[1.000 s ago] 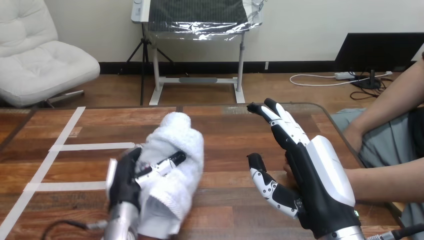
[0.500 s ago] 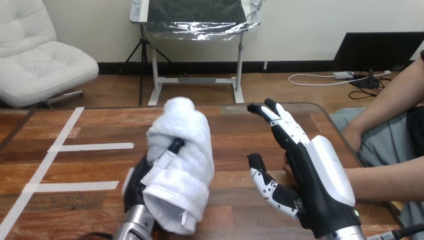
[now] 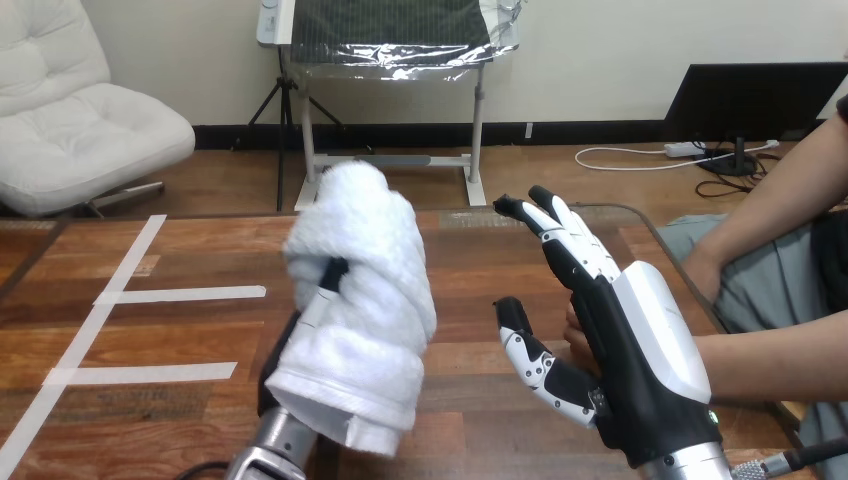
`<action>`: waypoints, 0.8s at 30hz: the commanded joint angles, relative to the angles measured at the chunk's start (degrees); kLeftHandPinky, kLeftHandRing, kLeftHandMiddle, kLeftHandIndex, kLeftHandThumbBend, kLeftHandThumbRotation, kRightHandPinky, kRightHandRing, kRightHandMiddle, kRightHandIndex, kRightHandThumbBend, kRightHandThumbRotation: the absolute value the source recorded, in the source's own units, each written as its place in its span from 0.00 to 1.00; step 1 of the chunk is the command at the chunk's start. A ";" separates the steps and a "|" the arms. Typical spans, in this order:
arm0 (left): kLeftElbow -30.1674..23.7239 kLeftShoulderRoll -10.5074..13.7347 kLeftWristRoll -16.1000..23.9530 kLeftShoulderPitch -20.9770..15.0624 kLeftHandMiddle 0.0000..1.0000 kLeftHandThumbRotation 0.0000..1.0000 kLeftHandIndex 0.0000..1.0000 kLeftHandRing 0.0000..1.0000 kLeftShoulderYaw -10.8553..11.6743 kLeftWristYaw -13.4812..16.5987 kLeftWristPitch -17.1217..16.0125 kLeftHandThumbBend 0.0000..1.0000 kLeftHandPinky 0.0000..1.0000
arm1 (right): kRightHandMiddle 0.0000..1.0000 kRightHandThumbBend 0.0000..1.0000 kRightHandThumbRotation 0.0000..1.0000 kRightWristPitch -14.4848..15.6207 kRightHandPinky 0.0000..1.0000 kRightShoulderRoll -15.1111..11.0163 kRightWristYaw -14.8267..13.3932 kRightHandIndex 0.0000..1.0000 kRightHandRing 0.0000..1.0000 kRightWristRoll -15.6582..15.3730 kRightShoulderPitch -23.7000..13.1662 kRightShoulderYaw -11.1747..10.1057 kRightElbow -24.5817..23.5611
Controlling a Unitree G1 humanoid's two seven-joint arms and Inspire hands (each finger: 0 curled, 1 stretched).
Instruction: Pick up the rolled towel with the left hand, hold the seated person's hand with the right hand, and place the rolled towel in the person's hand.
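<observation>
A white rolled towel (image 3: 360,300) is lifted off the wooden table (image 3: 200,250), standing nearly upright left of centre. My left hand (image 3: 283,368) is shut on it from below and behind, and one finger (image 3: 326,288) shows curled across its front. My right hand (image 3: 640,370) stands open at the right, fingers straight and pointing away, thumb stretched toward the towel. The person's hand (image 3: 573,327) lies just behind my right palm, mostly hidden. Their forearm (image 3: 770,365) comes in from the right edge. I cannot tell whether my right hand touches theirs.
White tape strips (image 3: 180,293) mark the table's left part. The person's other arm (image 3: 770,215) hangs at the upper right, beyond the table's right edge. A bare stretch of table lies between the towel and my right hand.
My left hand has lifted the towel higher and carried it right, toward the middle. The right hand and the person's hand have barely moved.
</observation>
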 commanded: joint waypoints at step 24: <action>-12.86 -4.06 0.72 -1.21 0.42 0.00 0.49 0.34 -0.01 -3.06 2.50 0.84 0.27 | 0.98 0.23 0.00 1.17 1.00 -0.25 -0.48 0.90 1.00 0.53 -5.70 -2.87 -1.98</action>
